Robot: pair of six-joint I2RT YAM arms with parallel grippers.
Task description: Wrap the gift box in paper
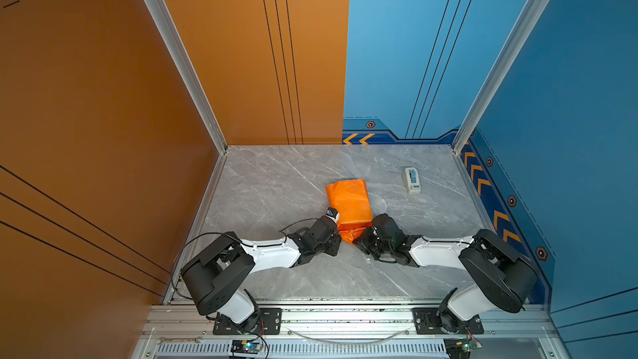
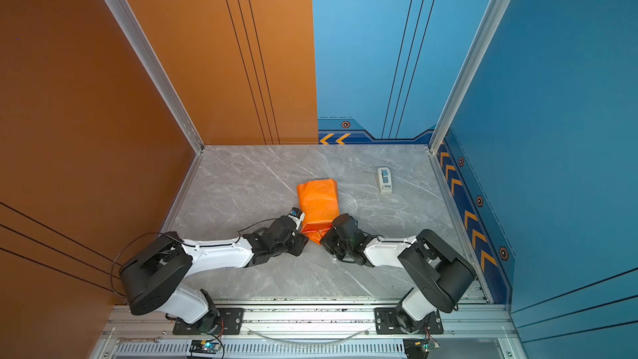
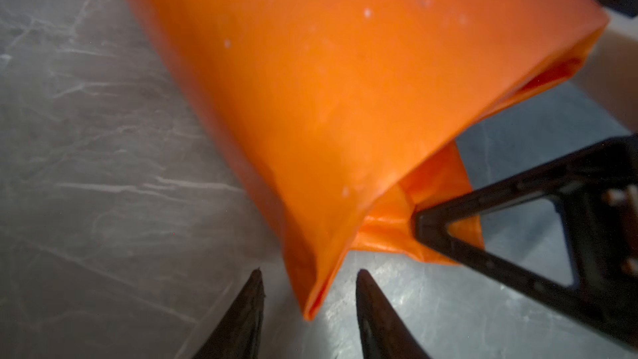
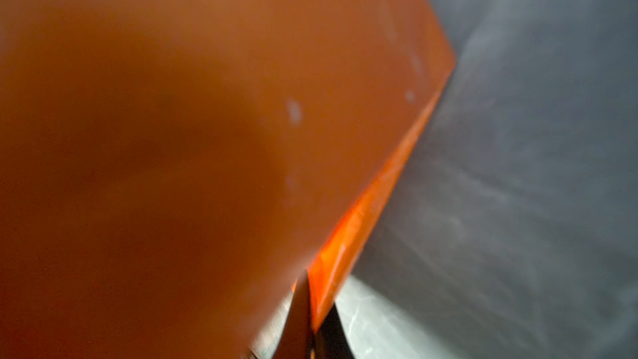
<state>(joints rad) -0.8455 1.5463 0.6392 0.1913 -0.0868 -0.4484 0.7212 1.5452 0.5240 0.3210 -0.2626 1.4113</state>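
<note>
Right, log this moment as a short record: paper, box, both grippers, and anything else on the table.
paper: orange face out, folded into a long bundle lying on the grey table; near end loose and open
gift box: not visible in any view
left gripper: open, jaws either side of the bundle's near corner
right gripper: shut on the paper's edge at the near end
tape dispenser: apart from the bundle, toward the far right, untouched
</note>
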